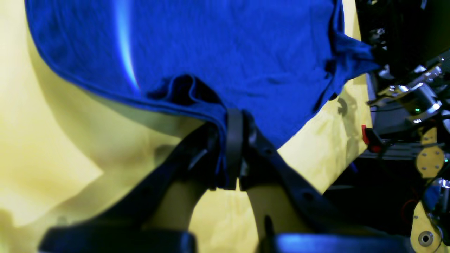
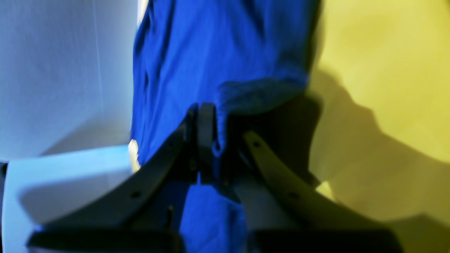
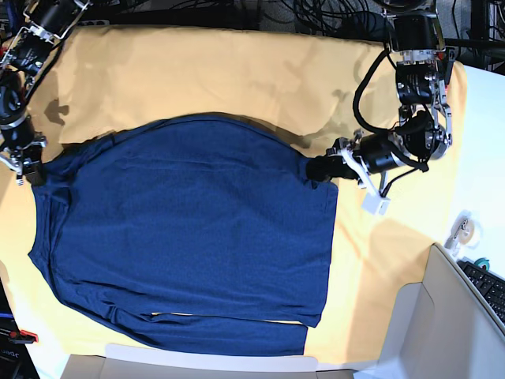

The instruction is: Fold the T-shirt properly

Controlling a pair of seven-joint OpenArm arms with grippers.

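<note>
A yellow cloth (image 3: 237,71) covered the table, and on it the T-shirt (image 3: 189,237) lay spread nearly flat across the middle and near side. The left gripper (image 3: 316,168) was clamped on its right edge and the right gripper (image 3: 30,164) on its far-left corner. Judging by this, folding had barely begun: both edges were gripped, every fold remained.
</note>
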